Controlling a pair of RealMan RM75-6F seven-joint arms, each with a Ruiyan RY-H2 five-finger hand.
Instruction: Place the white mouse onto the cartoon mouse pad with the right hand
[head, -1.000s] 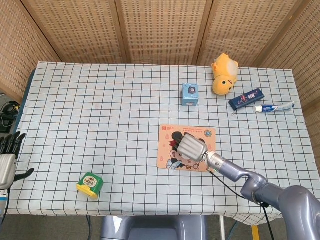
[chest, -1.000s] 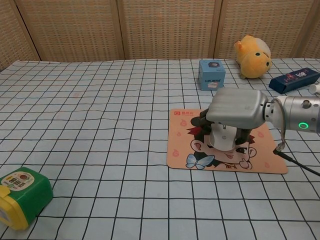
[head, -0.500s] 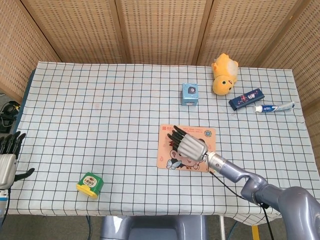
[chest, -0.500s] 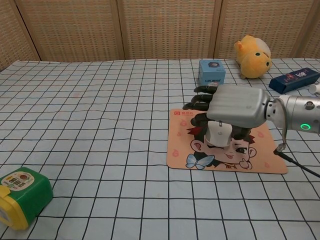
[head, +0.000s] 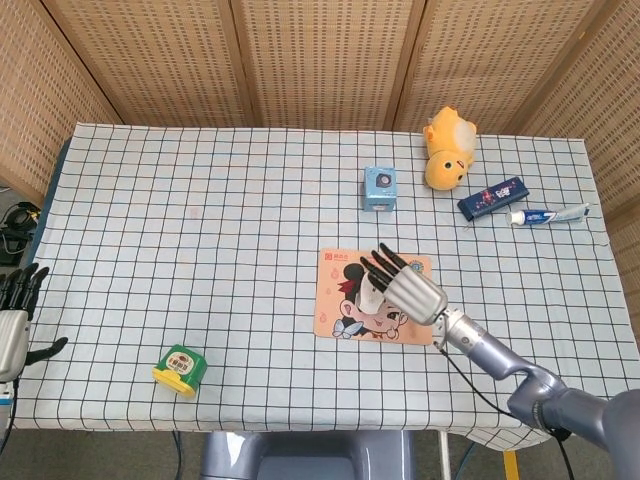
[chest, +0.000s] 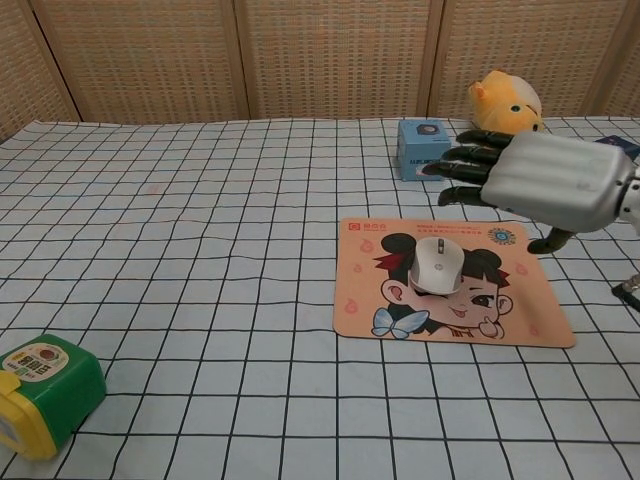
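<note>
The white mouse (chest: 437, 265) lies on the cartoon mouse pad (chest: 360, 300), over the printed face; in the head view the mouse (head: 372, 294) shows just left of my fingers. My right hand (chest: 545, 183) hovers above and to the right of the mouse, fingers spread, holding nothing; the same right hand (head: 408, 284) sits over the pad's (head: 330, 318) right part in the head view. My left hand (head: 14, 316) hangs beyond the table's left edge with fingers apart and nothing in it.
A green and yellow box (head: 180, 367) stands near the front left. A small blue box (head: 380, 188), an orange plush toy (head: 447, 150), a dark blue pack (head: 492, 197) and a toothpaste tube (head: 548, 214) lie at the back right.
My right hand opened, let go of the white mouse on the pad, then lifted up and to the right. The mouse stays on the pad. The left hand has not moved.
</note>
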